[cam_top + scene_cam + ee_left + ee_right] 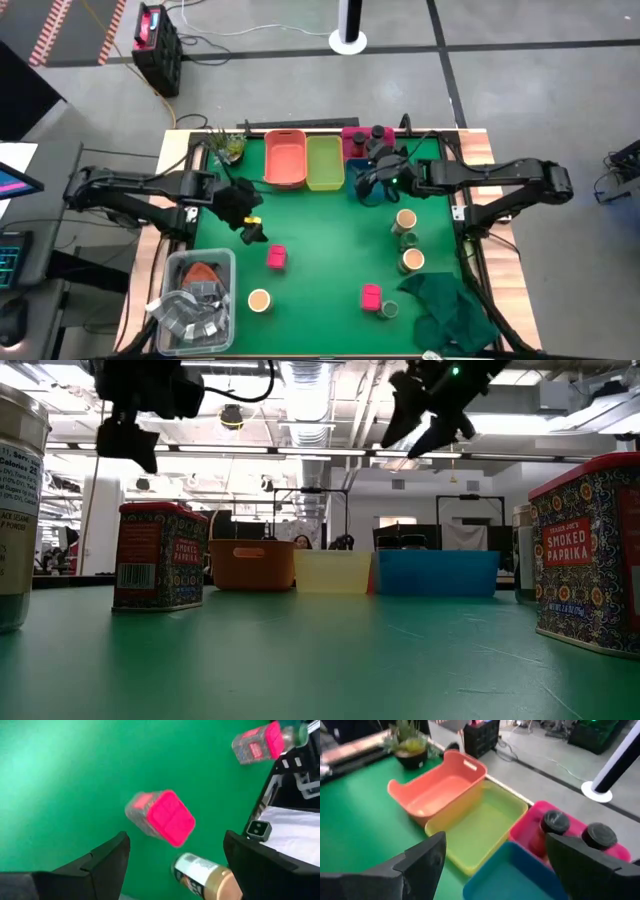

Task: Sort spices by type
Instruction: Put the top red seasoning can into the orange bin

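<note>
Left hand (172, 865) open above upright pink-topped spice box (162, 817), pink top skyward.

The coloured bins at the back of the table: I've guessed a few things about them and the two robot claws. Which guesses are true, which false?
1. The pink bin holds two dark-capped jars. True.
2. The orange bin has jars in it. False: it is empty.
3. The right gripper hangs above the blue bin, fingers open, holding nothing. True.
4. The left gripper is clamped on a pink-topped box. False: it hangs open above the box, which stands free on the green mat.
</note>
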Available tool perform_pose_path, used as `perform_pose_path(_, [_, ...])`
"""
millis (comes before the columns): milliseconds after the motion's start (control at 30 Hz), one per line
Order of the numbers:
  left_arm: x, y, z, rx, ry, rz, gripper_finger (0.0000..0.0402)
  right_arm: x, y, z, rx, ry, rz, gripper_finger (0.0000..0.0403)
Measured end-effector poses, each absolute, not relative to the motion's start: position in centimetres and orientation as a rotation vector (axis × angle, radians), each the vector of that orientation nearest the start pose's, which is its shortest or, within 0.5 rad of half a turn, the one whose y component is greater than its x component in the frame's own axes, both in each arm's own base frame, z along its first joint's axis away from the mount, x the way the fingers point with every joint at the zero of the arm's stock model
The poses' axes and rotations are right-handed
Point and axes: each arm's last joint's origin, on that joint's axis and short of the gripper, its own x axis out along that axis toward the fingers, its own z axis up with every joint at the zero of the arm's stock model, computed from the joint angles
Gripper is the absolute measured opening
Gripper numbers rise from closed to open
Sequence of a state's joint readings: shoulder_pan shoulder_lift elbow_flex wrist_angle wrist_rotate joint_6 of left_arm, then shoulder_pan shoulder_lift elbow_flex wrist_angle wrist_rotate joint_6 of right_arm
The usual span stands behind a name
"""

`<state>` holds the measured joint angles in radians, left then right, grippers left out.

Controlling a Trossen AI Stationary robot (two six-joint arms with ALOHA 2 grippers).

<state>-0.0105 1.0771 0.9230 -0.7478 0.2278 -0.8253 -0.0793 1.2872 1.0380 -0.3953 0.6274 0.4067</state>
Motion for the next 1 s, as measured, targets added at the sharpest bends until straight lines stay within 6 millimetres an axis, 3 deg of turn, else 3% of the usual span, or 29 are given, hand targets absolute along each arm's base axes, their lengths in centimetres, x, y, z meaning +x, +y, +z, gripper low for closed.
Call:
perform_pose_path(333, [22.5, -4.2, 26.7, -0.943, 0.949, 0.450, 0.0297, 27.2, -2.6, 32.3, 0.195, 0.459, -0.746, 0.0365])
perform_pose_path(467, [24.3, -5.1, 26.8, -0.975, 0.917, 0.573, 0.0296, 27.3, -1.8, 33.2, 0.138, 0.470, -0.675, 0.0365])
perform_pose_path(700, [27.9, -7.3, 26.5, -0.972, 1.037, 0.715, 0.0296, 27.4, 0.4, 34.4, 0.085, 0.455, -0.575, 0.0365])
perform_pose_path(1000, [31.3, -8.9, 25.2, -0.967, 1.099, 0.832, 0.0296, 27.2, 3.5, 34.4, 0.062, 0.466, -0.441, 0.0365])
